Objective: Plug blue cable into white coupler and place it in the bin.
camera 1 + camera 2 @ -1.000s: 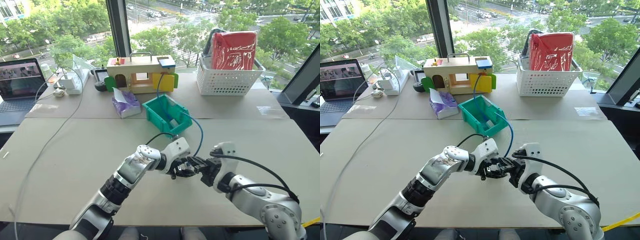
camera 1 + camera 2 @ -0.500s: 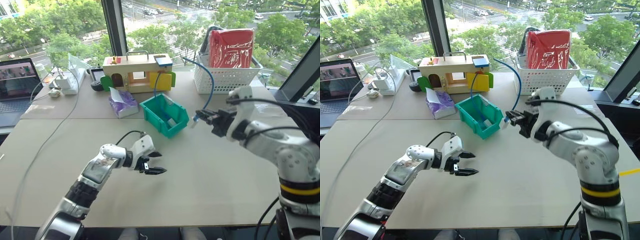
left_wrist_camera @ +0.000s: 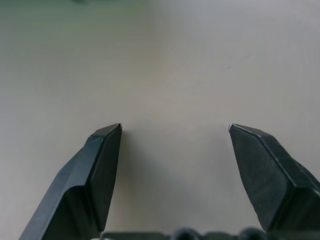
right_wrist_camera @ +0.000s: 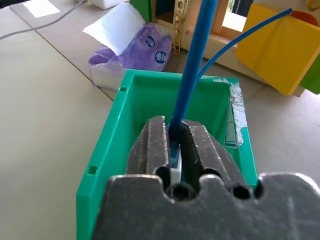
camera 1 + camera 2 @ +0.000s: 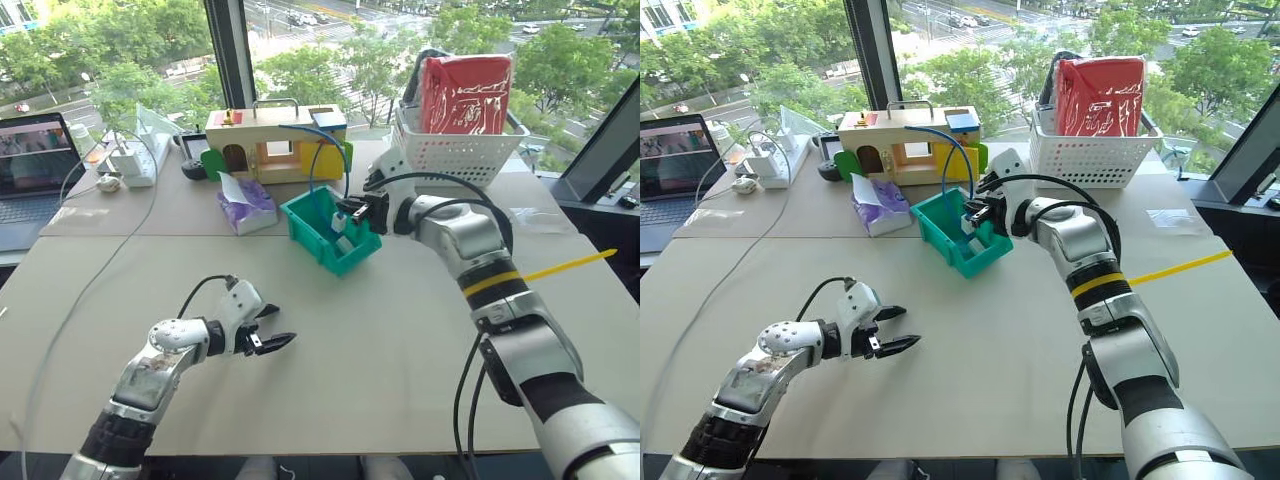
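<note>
The teal bin (image 5: 305, 228) stands mid-table with its low lip toward me. My right gripper (image 5: 347, 212) hangs over its inside, shut on the plug end of the blue cable (image 4: 192, 65). A small piece of the white coupler (image 4: 175, 176) shows between the fingers (image 4: 152, 145), below the plug. From there the cable arcs up and back toward the wooden toy house. My left gripper (image 5: 285, 323) hovers low over bare table at the front left, open and holding nothing; its fingers (image 3: 102, 165) stand wide apart.
A wooden toy house (image 5: 270, 140) and a purple tissue pack (image 5: 250, 205) sit just behind the bin. A white lattice basket (image 5: 455, 155) with a red bag stands at the back right. A laptop (image 5: 35, 160), a power strip (image 5: 135, 160) and a long grey cord lie at the left.
My right gripper has carried the cable end from the front centre up, then left over the bin. The left gripper has let go and drawn back to the left, open.
</note>
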Motion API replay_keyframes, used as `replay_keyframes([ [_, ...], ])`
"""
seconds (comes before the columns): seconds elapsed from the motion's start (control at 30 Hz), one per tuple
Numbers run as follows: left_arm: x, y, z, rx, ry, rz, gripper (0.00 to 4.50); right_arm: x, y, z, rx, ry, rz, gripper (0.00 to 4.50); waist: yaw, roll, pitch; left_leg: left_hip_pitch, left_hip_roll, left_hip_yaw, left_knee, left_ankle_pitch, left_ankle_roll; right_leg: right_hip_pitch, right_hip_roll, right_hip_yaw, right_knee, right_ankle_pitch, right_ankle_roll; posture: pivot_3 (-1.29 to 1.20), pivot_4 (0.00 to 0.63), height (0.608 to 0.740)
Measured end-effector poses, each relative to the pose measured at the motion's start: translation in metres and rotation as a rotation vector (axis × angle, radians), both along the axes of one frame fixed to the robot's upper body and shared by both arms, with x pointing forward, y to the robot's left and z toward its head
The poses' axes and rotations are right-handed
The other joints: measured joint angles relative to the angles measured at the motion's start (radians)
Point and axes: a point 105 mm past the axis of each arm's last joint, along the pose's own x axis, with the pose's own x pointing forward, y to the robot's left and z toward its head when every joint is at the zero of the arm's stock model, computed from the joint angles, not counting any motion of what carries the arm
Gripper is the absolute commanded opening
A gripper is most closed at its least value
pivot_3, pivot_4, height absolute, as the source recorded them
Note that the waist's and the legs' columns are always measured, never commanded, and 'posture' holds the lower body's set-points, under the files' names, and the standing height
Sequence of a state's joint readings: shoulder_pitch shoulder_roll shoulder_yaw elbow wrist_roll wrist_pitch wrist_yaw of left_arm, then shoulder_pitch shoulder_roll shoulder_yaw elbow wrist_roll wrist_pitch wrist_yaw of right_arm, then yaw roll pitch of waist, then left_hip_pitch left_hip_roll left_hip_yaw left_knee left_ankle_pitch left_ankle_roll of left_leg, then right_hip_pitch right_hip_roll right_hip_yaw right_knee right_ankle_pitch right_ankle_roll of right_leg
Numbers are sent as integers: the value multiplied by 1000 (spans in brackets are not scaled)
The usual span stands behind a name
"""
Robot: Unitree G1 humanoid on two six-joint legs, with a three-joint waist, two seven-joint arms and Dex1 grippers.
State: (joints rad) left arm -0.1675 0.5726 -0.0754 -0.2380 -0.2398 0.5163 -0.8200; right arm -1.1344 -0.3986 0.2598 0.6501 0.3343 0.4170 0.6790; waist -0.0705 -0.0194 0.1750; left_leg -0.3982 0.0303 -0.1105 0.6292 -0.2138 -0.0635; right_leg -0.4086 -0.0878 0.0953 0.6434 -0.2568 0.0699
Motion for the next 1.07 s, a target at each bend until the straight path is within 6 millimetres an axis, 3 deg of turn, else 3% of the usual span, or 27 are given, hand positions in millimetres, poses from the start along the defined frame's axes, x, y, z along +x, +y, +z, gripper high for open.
replay_keyframes([
  [0.13, -2, 8, 0, 3, -2, 63, 3697, 1, 5, 4, 17, 7, 35, 3092, -3, 1, 1, 1, 0, 0, 0, 1, -1, -1, 0, 0, 3, 0, 0, 0, 150, 740],
  [0.2, -1, 10, 0, 3, -6, 84, 3697, 1, 5, 13, 34, -5, 42, 3871, -3, 1, 1, 1, 0, 0, 0, 1, -1, -1, 0, 0, 4, 0, -1, 0, 150, 740],
  [0.27, 2, 12, 1, -10, -18, 114, 3697, 1, 3, 34, 85, -44, 46, 4434, -1, 1, 1, 1, 0, 0, 0, 1, -2, -1, 0, 0, 4, 0, -1, 0, 150, 740],
  [0.43, 18, 8, 23, -120, -95, 156, 3697, 0, -20, 63, 197, -95, 5, 4434, 6, 1, 1, 0, -1, 0, 1, 1, -2, -1, -1, 0, 3, 0, -1, 0, 150, 740],
  [0.57, 38, 13, 55, -250, -254, 242, 3697, -10, -75, 75, 290, -148, -80, 4434, 19, 1, 1, -1, -1, 0, 1, 1, -2, 0, -1, -1, 1, 1, 0, 0, 150, 740],
  [0.63, 45, 29, 65, -279, -339, 335, 3697, -20, -106, 67, 312, -166, -129, 4434, 21, 1, 1, -1, -1, 0, 1, 1, -2, 0, -1, -1, 0, 1, 0, 0, 150, 740],
  [0.77, 50, 46, 66, -309, -338, 406, 3697, -39, -138, 34, 279, -161, -182, 4434, 9, 1, 1, 0, -1, 0, 1, 1, -2, 0, -1, -1, 1, 1, 0, 0, 150, 740],
  [0.93, 50, 65, 59, -312, -266, 437, 3697, -58, -166, -33, 245, -84, -313, 4434, -2, 1, 1, 2, -1, 1, 3, 1, -2, 3, -1, 0, 2, 0, 0, 0, 150, 740],
  [1.03, 50, 66, 58, -323, -260, 434, 3697, -66, -166, -73, 248, -30, -380, 4434, -5, 1, 1, 4, -1, 1, 3, 1, -2, 4, -1, 1, 3, 1, 0, 0, 150, 740],
  [1.07, 50, 65, 57, -321, -257, 432, 3697, -66, -165, -78, 237, -20, -385, 4434, -5, 1, 1, 4, -1, 1, 3, 1, -2, 4, -1, 1, 3, 1, 0, 0, 150, 740],
])
